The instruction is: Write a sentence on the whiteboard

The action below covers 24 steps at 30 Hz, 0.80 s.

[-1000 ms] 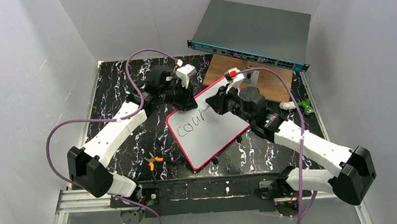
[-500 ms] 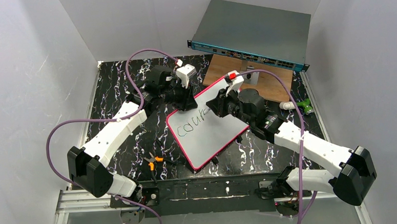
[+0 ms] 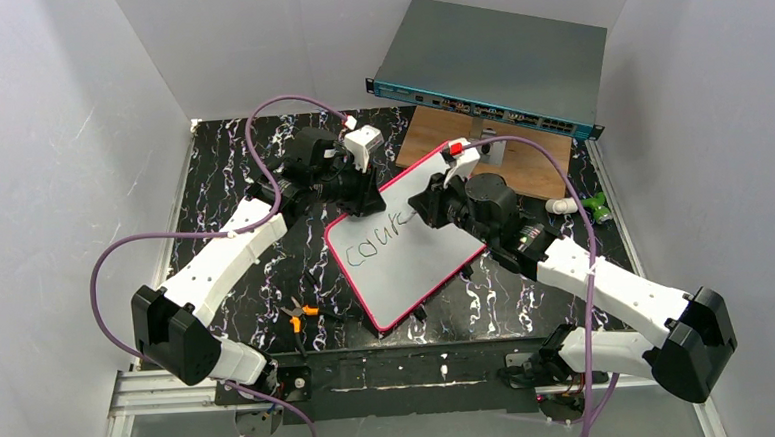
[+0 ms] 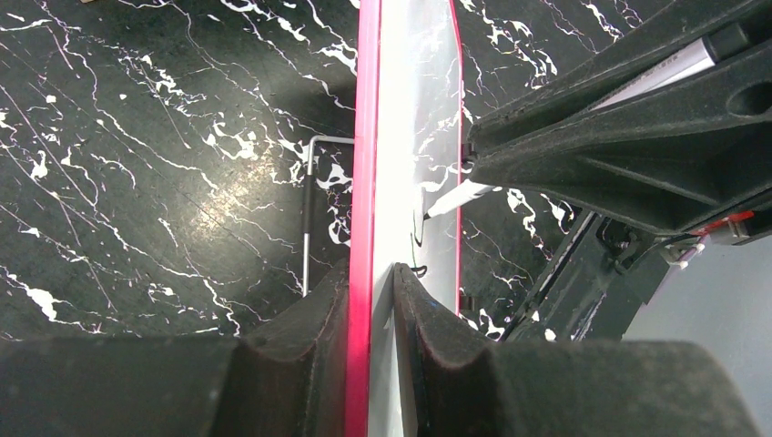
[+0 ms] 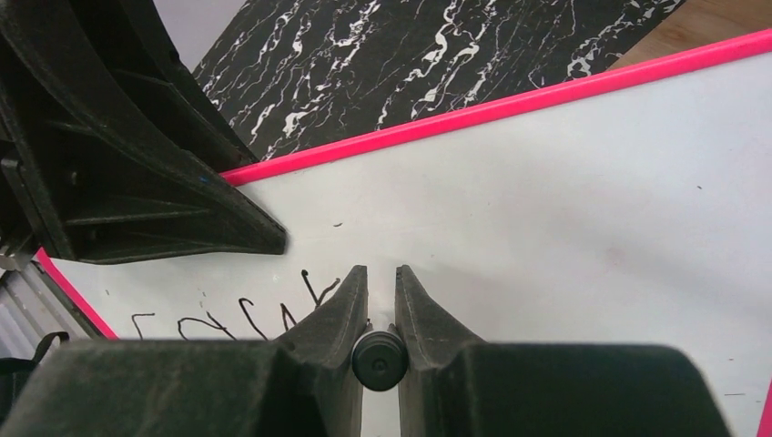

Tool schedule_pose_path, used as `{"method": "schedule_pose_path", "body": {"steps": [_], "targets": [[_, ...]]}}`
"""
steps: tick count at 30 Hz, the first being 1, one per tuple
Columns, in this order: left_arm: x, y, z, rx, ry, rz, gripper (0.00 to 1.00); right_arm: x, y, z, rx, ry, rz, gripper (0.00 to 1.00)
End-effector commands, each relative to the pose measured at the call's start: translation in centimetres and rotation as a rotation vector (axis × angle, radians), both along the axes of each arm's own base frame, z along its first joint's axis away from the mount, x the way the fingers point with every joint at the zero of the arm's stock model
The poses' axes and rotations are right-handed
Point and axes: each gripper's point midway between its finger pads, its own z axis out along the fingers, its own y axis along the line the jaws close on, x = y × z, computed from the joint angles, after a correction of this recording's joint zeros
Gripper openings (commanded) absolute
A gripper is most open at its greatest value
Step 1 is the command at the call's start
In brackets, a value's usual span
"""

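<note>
I have my left gripper [image 4: 371, 278] clamped on the far-left pink edge of the whiteboard [image 3: 416, 262] propped at a slant mid-table [image 3: 223, 182], while my right gripper [image 5: 380, 273] pinches a marker [image 5: 380, 360] at the sentence [image 3: 375, 241], only a few letters long.

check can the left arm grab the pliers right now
Probably not yet: the left pincer is clamped on the edge of the board and would have to let go first. The pliers themselves lie uncovered.
</note>
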Motion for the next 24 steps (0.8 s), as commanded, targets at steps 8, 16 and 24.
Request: {"method": "schedule_pose_path", "body": {"steps": [8,16,24], "targets": [[0.4,0.2,2.6,-0.024,-0.103,-0.009,0.0,1.8,0.0,5.0,0.035,-0.116,-0.039,0.01],[0.4,0.3,2.7,-0.025,-0.107,-0.008,0.0,2.0,0.7,5.3,0.041,-0.118,-0.02,0.01],[0.4,0.3,2.6,-0.023,-0.104,-0.008,0.0,1.4,0.1,3.1,0.02,-0.078,-0.023,0.01]]}}
